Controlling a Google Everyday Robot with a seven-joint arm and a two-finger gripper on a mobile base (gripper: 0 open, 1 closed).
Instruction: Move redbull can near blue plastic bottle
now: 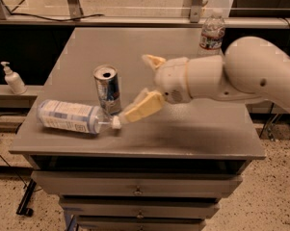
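The redbull can (107, 89) stands upright on the grey table (192, 129), left of centre, its silver top showing. The blue plastic bottle (72, 117) lies on its side just in front and left of the can, its white cap (116, 123) pointing right, close to the can's base. My gripper (145, 83) is to the right of the can, open and empty, with one yellow finger (153, 61) behind and the other finger (142, 107) low near the bottle's cap. Neither finger touches the can.
A clear bottle with a red-and-white label (211, 32) stands at the table's back right. A small white pump bottle (12, 79) sits on a ledge to the left. Drawers (137, 190) lie below the table's front edge.
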